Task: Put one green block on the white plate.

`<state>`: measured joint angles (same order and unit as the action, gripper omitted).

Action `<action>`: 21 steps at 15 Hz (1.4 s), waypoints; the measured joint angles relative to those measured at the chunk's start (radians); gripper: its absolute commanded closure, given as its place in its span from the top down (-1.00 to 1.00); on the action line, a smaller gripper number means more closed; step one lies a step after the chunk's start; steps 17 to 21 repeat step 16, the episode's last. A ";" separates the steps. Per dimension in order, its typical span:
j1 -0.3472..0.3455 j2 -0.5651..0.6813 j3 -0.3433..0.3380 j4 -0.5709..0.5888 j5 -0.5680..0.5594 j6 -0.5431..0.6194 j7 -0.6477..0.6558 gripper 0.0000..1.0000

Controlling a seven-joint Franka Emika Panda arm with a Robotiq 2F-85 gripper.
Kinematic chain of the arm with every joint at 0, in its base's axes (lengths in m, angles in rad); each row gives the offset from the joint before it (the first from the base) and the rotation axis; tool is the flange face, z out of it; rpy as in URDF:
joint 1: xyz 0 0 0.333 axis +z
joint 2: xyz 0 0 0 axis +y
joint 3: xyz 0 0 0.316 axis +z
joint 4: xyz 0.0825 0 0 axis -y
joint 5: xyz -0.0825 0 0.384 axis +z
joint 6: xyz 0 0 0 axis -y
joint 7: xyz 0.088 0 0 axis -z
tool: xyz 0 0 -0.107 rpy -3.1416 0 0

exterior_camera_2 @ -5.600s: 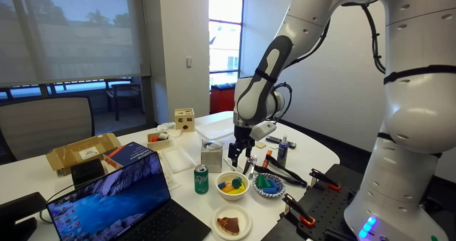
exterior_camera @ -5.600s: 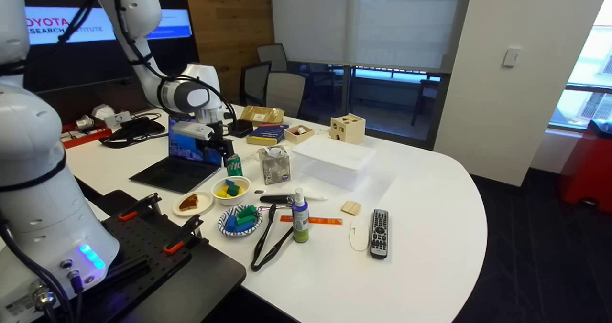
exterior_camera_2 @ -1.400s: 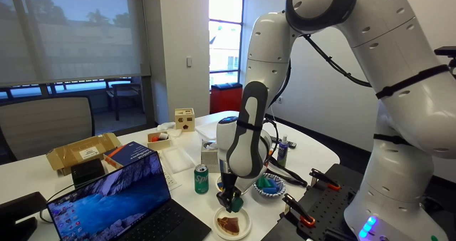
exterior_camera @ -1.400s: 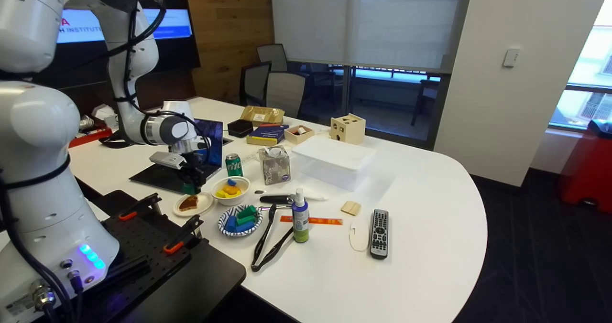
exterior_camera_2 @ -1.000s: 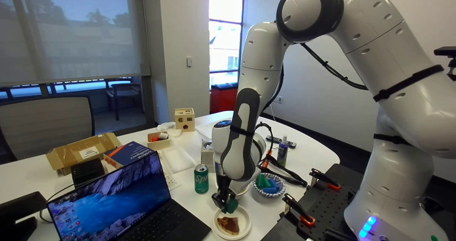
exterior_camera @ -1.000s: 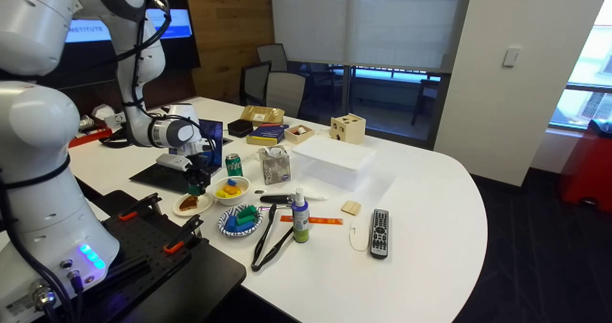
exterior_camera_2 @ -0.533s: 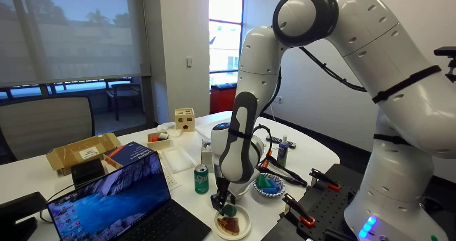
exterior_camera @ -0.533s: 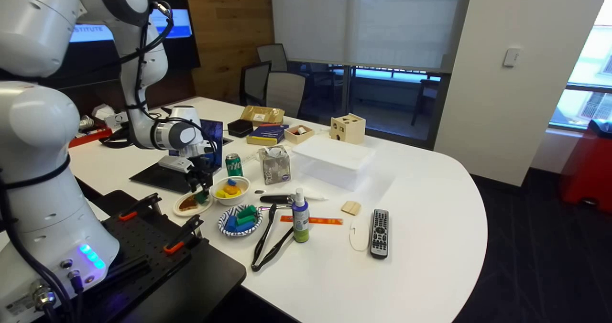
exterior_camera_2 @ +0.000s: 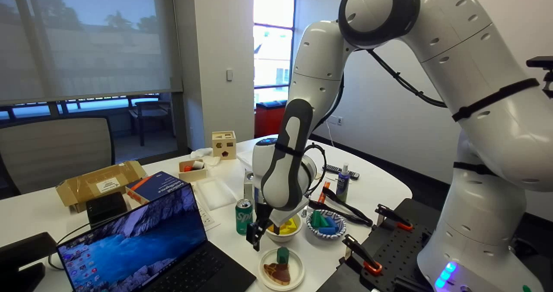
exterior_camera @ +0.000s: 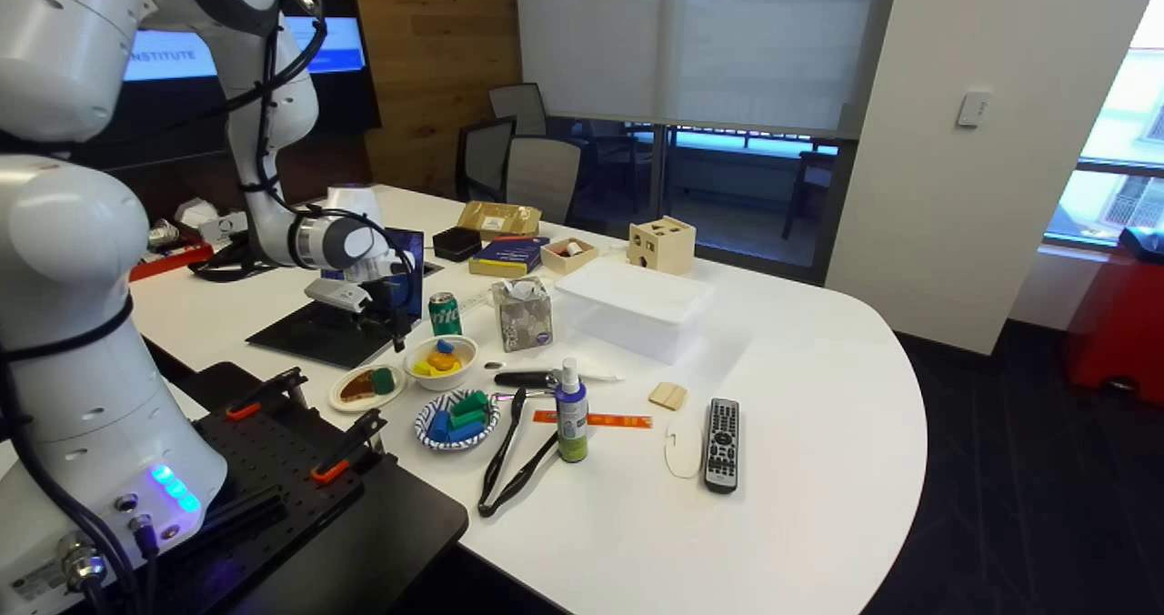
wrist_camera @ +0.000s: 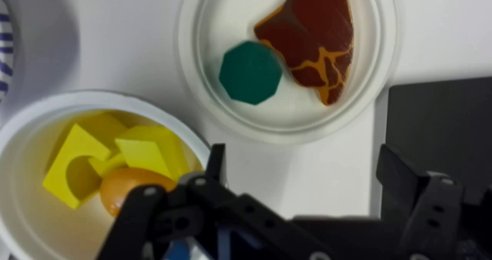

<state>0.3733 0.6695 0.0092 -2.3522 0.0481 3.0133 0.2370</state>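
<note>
green block: it had passed from the white bowl onto the white plate, where it stood upright, just beside the brown steak piece | pincer: it had released this block, which it held before; its fingers stood wide apart, and it had drawn up and away from the plate

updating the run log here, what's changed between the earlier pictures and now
The dark green octagonal block moved leftward, in an exterior view, from the round white bowl onto the shallow white plate, beside the flat brown toy steak. The black two-fingered claw, which held it on the way, let go and rose clear, open. The steak, green Sprite can and blue-and-white patterned bowl stayed put.
</note>
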 measured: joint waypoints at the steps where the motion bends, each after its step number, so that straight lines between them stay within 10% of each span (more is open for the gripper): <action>1: -0.013 -0.024 0.010 -0.003 0.000 -0.001 -0.001 1.00; 13: -0.151 -0.559 -0.015 -0.123 -0.012 -0.411 0.026 1.00; 21: -0.179 -0.631 -0.002 -0.135 -0.023 -0.476 0.046 1.00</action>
